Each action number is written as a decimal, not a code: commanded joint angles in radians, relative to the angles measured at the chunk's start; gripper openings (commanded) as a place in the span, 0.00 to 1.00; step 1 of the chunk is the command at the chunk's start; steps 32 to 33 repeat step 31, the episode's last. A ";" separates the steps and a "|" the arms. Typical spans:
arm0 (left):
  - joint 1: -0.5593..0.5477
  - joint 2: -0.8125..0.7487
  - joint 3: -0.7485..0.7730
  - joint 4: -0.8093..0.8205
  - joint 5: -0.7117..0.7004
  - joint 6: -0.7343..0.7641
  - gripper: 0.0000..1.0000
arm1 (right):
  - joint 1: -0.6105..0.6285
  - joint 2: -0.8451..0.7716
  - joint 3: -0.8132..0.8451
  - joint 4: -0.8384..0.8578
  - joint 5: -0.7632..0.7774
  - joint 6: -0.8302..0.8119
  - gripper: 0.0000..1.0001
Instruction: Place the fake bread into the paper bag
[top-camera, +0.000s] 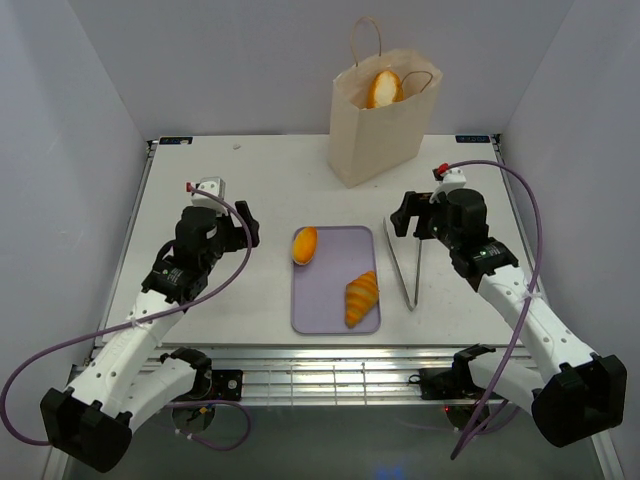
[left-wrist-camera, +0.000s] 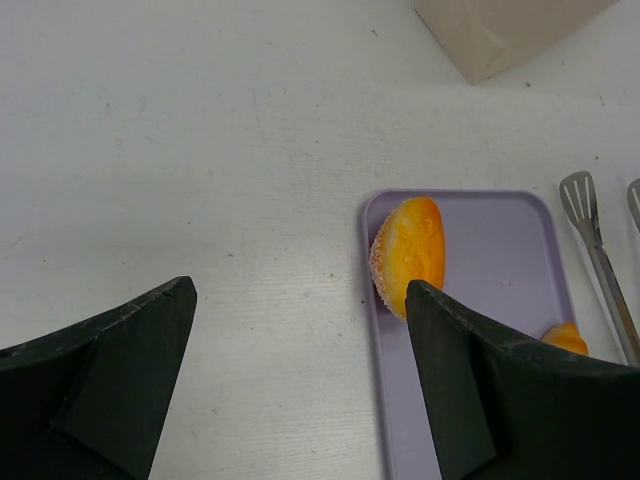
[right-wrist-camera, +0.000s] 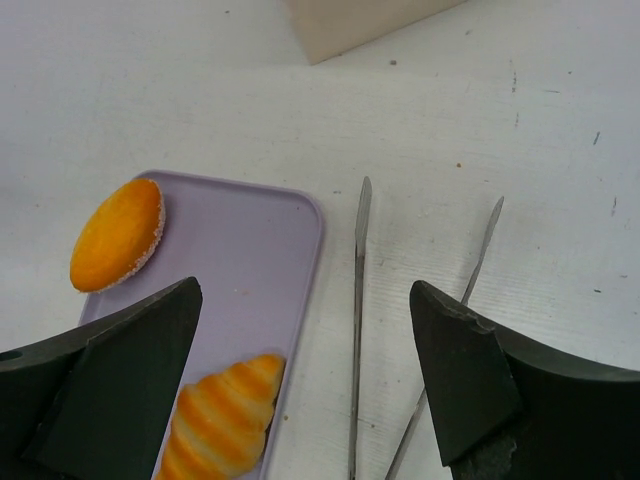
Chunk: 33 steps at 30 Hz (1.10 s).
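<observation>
The paper bag (top-camera: 385, 125) stands upright at the back of the table, and one fake bread loaf (top-camera: 383, 88) pokes out of its mouth. An oval roll (top-camera: 305, 244) leans on the lilac tray's left rim; a croissant (top-camera: 361, 298) lies at the tray's lower right. My left gripper (top-camera: 246, 226) hovers open left of the tray. In its wrist view the left gripper (left-wrist-camera: 300, 290) holds nothing, with the roll (left-wrist-camera: 410, 250) just beyond its right finger. My right gripper (top-camera: 402, 214) is open above the tongs. Nothing sits between the right gripper (right-wrist-camera: 307, 290) fingers, and the croissant (right-wrist-camera: 220, 420) shows below.
The lilac tray (top-camera: 335, 265) lies at the table's centre. Metal tongs (top-camera: 410, 270) lie on the table right of it, also seen as tongs (right-wrist-camera: 358, 300) under the right gripper. White walls enclose the table on three sides.
</observation>
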 joint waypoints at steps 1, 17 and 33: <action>-0.006 -0.023 0.001 0.026 -0.066 -0.004 0.96 | 0.020 -0.007 0.054 -0.022 0.003 -0.028 0.90; -0.006 -0.055 -0.015 0.029 -0.195 -0.006 0.98 | 0.072 0.020 0.089 -0.082 0.160 -0.022 0.90; -0.006 -0.044 -0.015 0.029 -0.172 -0.006 0.98 | 0.071 0.014 0.054 -0.083 0.216 -0.003 0.90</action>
